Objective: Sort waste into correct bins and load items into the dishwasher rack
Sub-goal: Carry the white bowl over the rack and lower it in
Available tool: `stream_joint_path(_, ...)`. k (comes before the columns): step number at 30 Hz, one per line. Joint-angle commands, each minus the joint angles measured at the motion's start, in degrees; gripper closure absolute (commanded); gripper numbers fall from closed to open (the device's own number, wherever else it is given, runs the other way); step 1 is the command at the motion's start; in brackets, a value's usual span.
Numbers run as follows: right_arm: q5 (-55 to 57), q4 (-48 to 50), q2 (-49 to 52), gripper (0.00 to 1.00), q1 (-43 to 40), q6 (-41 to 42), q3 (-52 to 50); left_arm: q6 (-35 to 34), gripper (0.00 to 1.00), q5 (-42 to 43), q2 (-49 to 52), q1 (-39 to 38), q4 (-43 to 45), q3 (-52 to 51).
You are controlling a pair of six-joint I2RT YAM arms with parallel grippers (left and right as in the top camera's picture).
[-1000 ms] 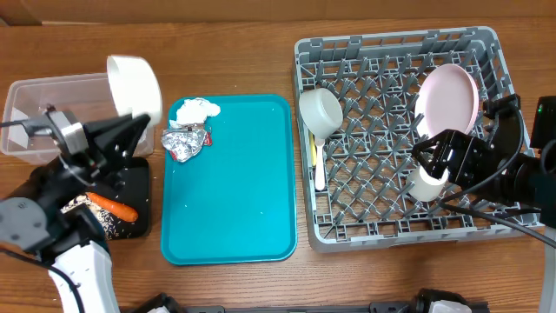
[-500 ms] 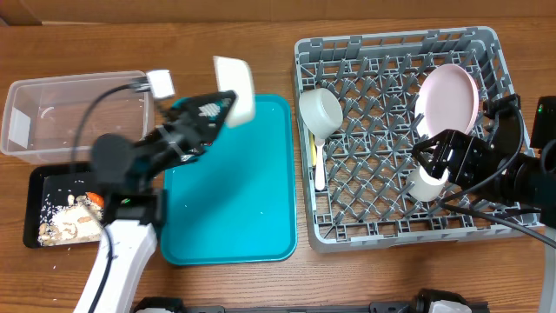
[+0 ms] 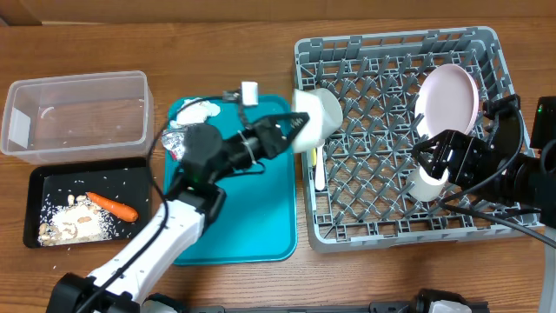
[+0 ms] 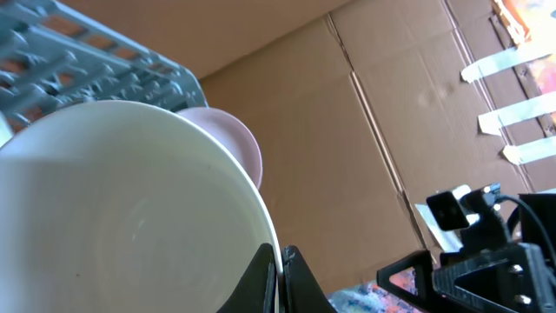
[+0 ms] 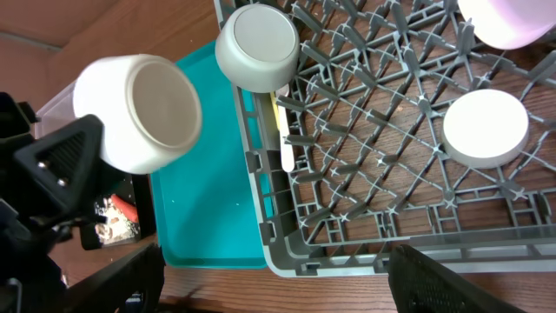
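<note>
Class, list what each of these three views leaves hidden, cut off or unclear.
Overhead: small white cup half under the right arm; foil wrapper partly under the left arm.
Left wrist: held bowl blocks most of the dishwasher rack.
Right wrist: pink plate cut off by the top edge.

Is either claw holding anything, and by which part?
The left gripper pinches a cream bowl by its rim. The right gripper is open and holds nothing.
</note>
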Motion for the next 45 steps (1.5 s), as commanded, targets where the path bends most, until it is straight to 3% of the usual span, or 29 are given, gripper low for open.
stream_joint_path(1, -0.2, 0.2, -0.2, 0.14, -0.1, 0.0, 0.3, -1.0, 0.96, -6.7, 2.7, -3.7, 0.5, 0.5)
stream_joint_path(4, -0.2, 0.3, -0.2, 0.14, -0.1, 0.0, 0.3, -2.7, 0.96, -9.2, 6.1, -7.1, 4.0, 0.5)
stream_joint_path(9, -0.3, 0.0, -0.2, 0.14, -0.1, 0.0, 0.3, -6.5, 0.96, -9.7, 13.8, -11.0, 18.8, 0.5)
stream_joint_path(18, 0.0, -0.5, -0.2, 0.14, -0.1, 0.0, 0.3, -11.7, 0.96, -9.0, 22.6, -11.8, 30.2, 0.5)
stream_joint_path(45, 1.5, -1.9, -0.2, 0.14, -0.1, -0.4, 0.3, -11.1, 0.96, -10.6, 23.6, -13.8, 24.7, 0.1)
